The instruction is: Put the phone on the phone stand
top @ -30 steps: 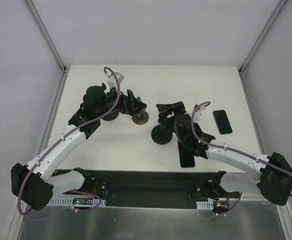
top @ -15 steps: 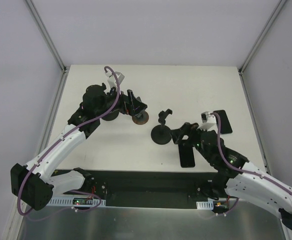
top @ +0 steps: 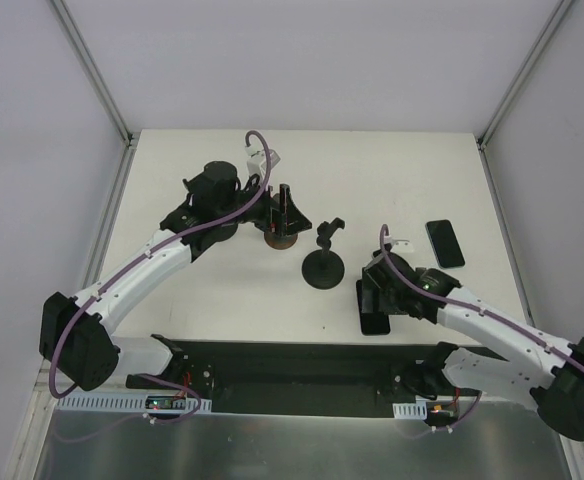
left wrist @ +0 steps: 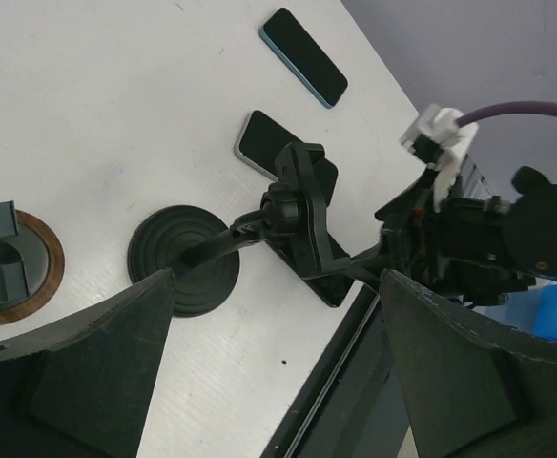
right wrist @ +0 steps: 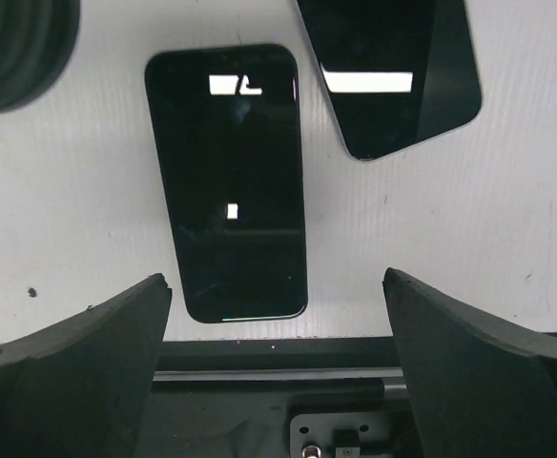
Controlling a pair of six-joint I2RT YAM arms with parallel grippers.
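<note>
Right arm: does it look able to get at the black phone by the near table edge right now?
Probably yes. The right tool hangs open directly above that phone, which shows between its spread fingers with nothing lying on it; the second phone lies apart.

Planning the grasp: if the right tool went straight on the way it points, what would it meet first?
Probably the black rectangular phone lying flat on the white table, framed between the fingers of the open right tool; how far off is unclear.
</note>
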